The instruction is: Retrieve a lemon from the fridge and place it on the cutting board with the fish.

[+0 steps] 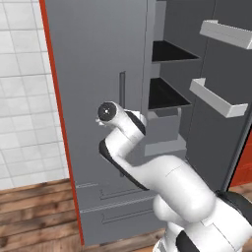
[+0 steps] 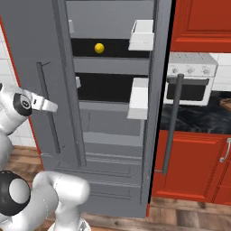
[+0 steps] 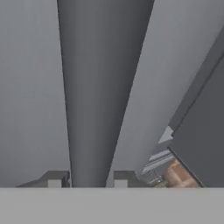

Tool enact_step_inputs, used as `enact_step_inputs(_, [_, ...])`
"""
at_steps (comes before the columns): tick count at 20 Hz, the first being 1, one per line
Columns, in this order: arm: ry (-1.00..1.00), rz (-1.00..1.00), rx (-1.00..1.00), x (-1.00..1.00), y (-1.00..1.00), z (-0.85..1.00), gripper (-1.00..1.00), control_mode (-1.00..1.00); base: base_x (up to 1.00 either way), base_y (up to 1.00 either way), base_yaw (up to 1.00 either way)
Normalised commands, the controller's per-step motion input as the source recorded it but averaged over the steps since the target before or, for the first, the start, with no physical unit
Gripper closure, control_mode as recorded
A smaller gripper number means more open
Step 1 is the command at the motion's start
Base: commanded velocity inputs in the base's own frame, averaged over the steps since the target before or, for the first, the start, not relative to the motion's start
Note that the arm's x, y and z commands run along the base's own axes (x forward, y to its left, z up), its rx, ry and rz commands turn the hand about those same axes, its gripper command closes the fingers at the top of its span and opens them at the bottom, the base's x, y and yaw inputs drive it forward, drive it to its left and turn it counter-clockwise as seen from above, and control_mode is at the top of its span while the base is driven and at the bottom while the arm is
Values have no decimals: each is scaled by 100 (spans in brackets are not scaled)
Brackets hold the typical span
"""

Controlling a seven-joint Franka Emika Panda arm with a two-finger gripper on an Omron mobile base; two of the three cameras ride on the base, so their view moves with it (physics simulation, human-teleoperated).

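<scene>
The grey fridge [image 2: 113, 131] has its right door [image 2: 158, 113] swung open. The lemon [image 2: 99, 47], small and bright yellow, sits on the upper black shelf [image 2: 113, 48] inside. My gripper [image 3: 89, 180] is shut on the left door's vertical bar handle [image 3: 100, 87], with one fingertip on each side of the bar. From the right base view the gripper [image 2: 52, 107] meets that handle [image 2: 47, 90] at mid height. In the left base view my wrist [image 1: 108, 112] covers the lower part of the handle [image 1: 122, 83]. Only the edge of the cutting board is in view, and the fish is out of view.
White bins [image 2: 140, 35] hang on the open right door, which juts out toward me with its long handle [image 2: 173, 122]. Right of it are a white toaster oven [image 2: 189, 81] on a dark counter and red cabinets [image 2: 194, 162]. A tiled wall [image 1: 24, 98] and wooden floor [image 1: 34, 211] lie left.
</scene>
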Motion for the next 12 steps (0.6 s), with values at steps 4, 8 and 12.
enact_step_inputs(4, [0, -41, 0, -64, 32, 0, 100, -100, 0, 0, 0])
enact_step_inputs(8, [0, -38, 0, -69, 40, 0, 100, -100, 0, 0, 0])
enact_step_inputs(12, [0, -30, 0, -54, 31, 0, 100, -100, 0, 0, 0])
